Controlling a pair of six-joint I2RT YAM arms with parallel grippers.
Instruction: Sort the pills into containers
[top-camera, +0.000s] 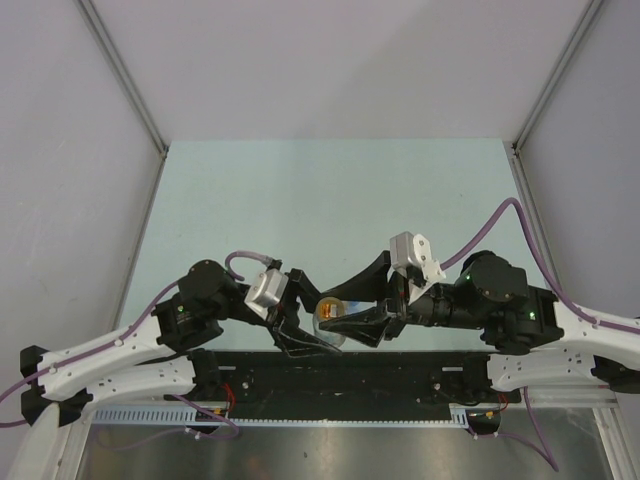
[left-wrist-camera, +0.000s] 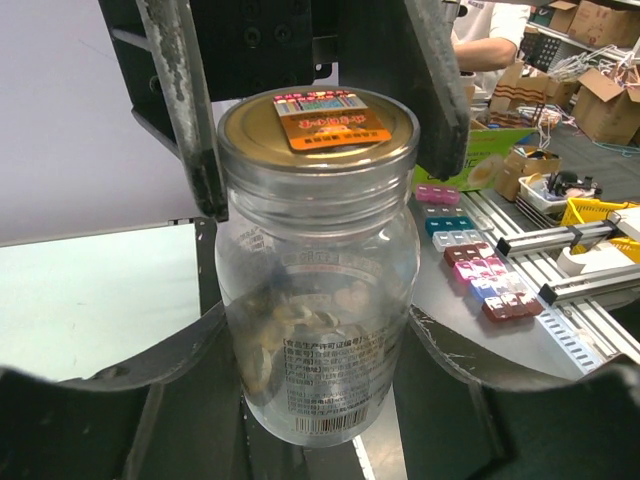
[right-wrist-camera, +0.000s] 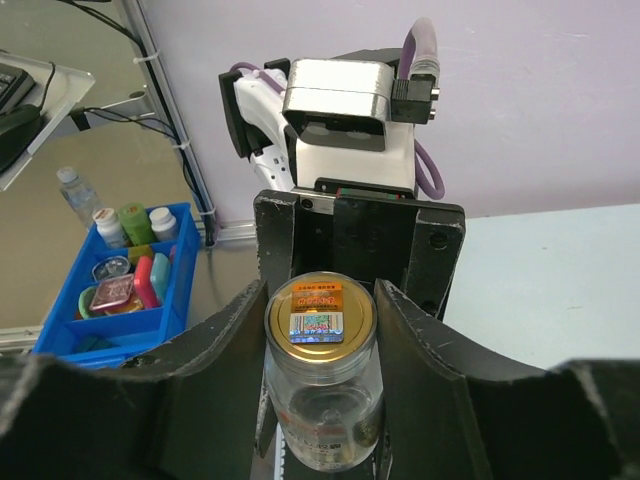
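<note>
Top external view:
- The pale green desk (top-camera: 330, 190) is seen between grey side walls.
- Near its front edge, a clear glass jar (top-camera: 330, 316) is held up between the two arms.
- The left claw (top-camera: 318, 325) is clenched on the jar's body.
- The right claw (top-camera: 345, 310) reaches the jar from the opposite side.

Left wrist view:
- The jar is framed between the left claw's own fingers (left-wrist-camera: 110, 410), which are pressed on its lower body from both sides.
- A gold lid (left-wrist-camera: 318, 135) bearing an orange sticker (left-wrist-camera: 332, 118) is seated on the jar.
- Pale brownish pieces (left-wrist-camera: 290, 330) are seen at the bottom, blurred through the glass.
- The right claw's fingers (left-wrist-camera: 190, 120) are set on either side of the lid, against it or just beside it. Whether they are clamped cannot be told.
- A row of small pill-box strips in several colours is laid out on a grey surface to the right, behind the jar.
- Among them is the blue pill box (left-wrist-camera: 495, 290), beside aluminium rails (left-wrist-camera: 560, 240) and well apart from both claws.

Right wrist view:
- The lid is seen from above, flanked by the right claw's fingers (right-wrist-camera: 230, 350).
- The left claw stands behind the jar.
- A blue bin (right-wrist-camera: 160, 310) of small bottles is seen at the left, off the desk.
</note>
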